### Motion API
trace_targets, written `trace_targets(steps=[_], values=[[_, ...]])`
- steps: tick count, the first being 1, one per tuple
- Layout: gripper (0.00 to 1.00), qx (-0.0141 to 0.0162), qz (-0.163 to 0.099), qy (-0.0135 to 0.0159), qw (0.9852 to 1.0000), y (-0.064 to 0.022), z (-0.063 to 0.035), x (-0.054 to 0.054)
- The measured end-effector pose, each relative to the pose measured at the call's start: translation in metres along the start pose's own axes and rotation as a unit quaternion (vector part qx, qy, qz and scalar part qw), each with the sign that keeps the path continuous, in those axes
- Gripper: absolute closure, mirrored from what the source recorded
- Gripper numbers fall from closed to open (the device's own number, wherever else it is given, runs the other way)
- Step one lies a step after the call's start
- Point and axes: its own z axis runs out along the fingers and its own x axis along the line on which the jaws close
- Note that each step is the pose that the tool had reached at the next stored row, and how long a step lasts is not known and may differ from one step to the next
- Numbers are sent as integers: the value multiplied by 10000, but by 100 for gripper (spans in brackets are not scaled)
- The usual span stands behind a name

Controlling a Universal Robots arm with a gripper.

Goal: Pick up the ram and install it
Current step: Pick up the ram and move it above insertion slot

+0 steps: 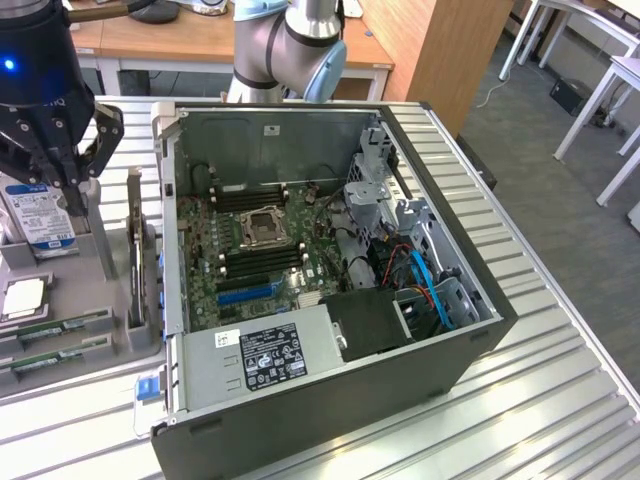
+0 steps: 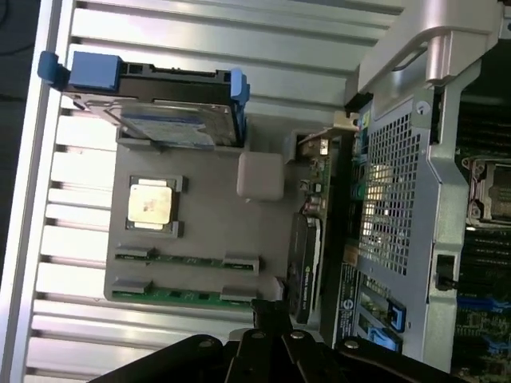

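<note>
Two ram sticks, long thin green boards, lie side by side in the grey holder on the exterior view's left: one and one nearer the holder's edge. My black gripper hangs above the holder, over the hard drive end, well above the sticks. Its fingers meet in a single dark tip with nothing between them. The motherboard's black ram slots lie beside the CPU socket inside the open computer case.
The holder also carries a silver hard drive, a square CPU chip and an upright card. The case's metal wall stands between holder and motherboard. Everything rests on a ribbed metal table.
</note>
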Motion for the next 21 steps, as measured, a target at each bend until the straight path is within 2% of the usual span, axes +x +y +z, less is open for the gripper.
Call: trace_targets(steps=[4,9,14,21], values=[[89,-6,-353,18,9994,0,3,0],[89,-14,-742,37,9972,0,7,0],[89,-21,-1068,53,9943,-1,12,1],[89,-29,-1459,72,9893,-1,16,1]])
